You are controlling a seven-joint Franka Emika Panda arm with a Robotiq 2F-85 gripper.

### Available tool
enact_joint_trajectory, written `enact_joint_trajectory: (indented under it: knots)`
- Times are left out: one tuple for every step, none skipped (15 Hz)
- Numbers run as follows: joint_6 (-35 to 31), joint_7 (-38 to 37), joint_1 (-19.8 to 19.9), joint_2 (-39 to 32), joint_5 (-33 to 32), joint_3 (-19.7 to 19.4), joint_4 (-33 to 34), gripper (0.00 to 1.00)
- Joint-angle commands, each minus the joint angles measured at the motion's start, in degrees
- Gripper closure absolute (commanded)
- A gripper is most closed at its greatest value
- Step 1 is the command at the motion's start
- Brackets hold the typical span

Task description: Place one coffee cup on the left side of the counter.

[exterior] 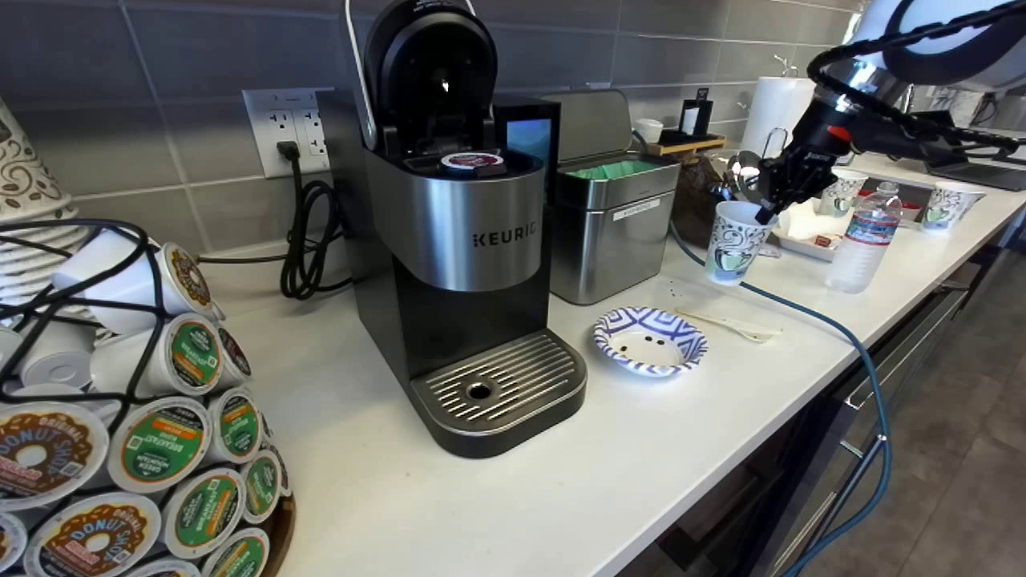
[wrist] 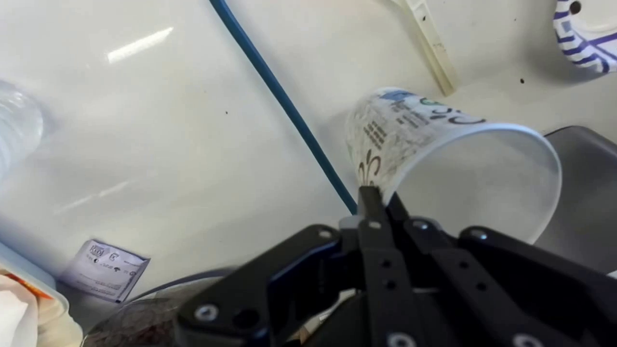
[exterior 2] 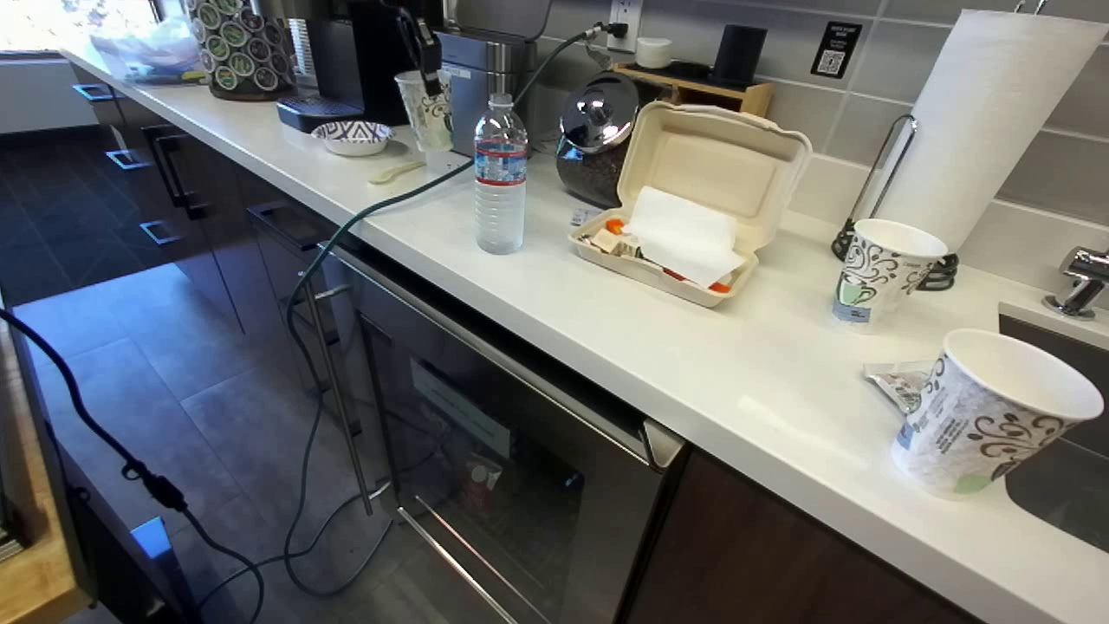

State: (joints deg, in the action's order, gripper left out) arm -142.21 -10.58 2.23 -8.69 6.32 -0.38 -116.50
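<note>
at the rim of the coffee cup, the fingers are pinched together on the paper wall, one outside it and, so far as we can see, one inside. the cup lies below them and a little toward the coffee machine, mouth up, its long axis nearly upright from the gripped rim to the base; we cannot tell whether that base touches the table or sits just above it. near the base runs the blue cable, with the pale utensil close by. farther out, in both exterior views, the patterned bowl stands on the coffee machine's side of the cup, the water bottle on the opposite side. we take the machine's end for the left; in our judgement the coming move turns on where base and cable lie: we want the axis upright and the base set flat beside the cable, not across it, before we part the fingers.
</note>
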Motion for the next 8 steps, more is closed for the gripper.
enact_joint_trajectory:
  knots:
    - [4.27,-1.77,-0.48,-4.80,0.16,-0.72,5.31,0.99]
    - [4.90,-1.81,-0.38,-5.40,0.49,-0.78,5.99,0.99]
    - [5.72,-1.15,-0.21,-5.80,1.24,-0.61,6.37,0.99]
    - [6.02,-1.63,-0.39,-6.23,0.48,-0.84,6.82,0.99]
    - [6.21,-1.53,-0.35,-6.64,0.73,-0.83,7.19,0.99]
    - [5.68,-1.58,-0.37,-7.01,0.80,-0.85,7.27,0.99]
    - [5.30,-1.54,-0.40,-7.32,0.85,-0.84,7.44,0.99]
    - [5.22,-1.51,-0.46,-7.56,0.84,-0.80,7.52,0.99]
